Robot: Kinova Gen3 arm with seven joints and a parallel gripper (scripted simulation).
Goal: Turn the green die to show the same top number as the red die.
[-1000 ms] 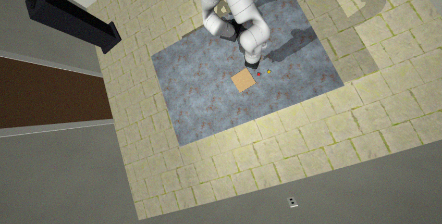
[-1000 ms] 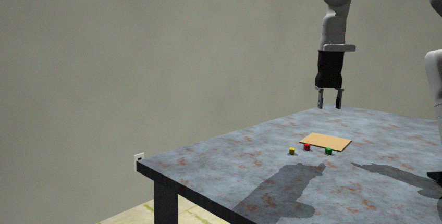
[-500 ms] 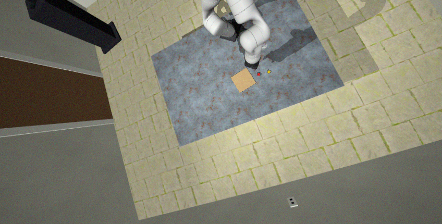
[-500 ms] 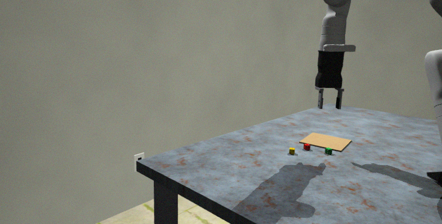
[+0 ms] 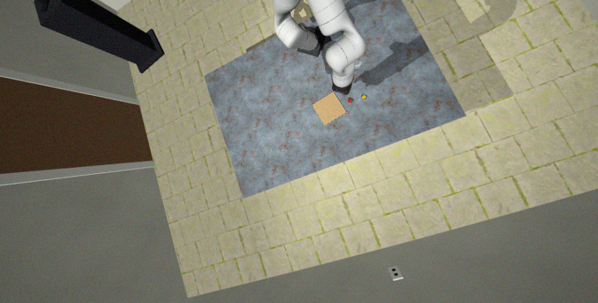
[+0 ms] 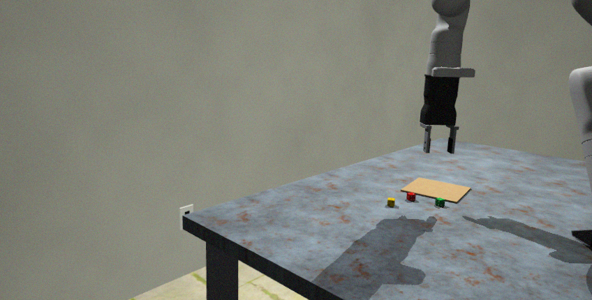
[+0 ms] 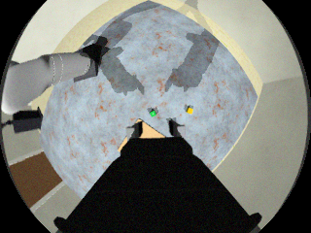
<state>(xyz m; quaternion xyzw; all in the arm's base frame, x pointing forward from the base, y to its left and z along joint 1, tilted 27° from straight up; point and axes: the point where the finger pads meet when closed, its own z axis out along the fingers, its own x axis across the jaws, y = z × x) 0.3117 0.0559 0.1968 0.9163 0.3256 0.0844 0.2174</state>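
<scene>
The green die lies on the table, just off the near edge of the tan mat. The red die and the yellow die lie in a row to its left, also off the mat. My gripper hangs high above the mat and the green die, points straight down, and is open and empty. In the overhead view the arm hides the green die; the mat, red die and yellow die show. The wrist view shows the green die just beyond my open fingers, and the yellow die. The pips are too small to read.
The table's left edge is far from the dice. The arm's base and lower links stand at the table's back side. A dark box sits off the table on the floor side.
</scene>
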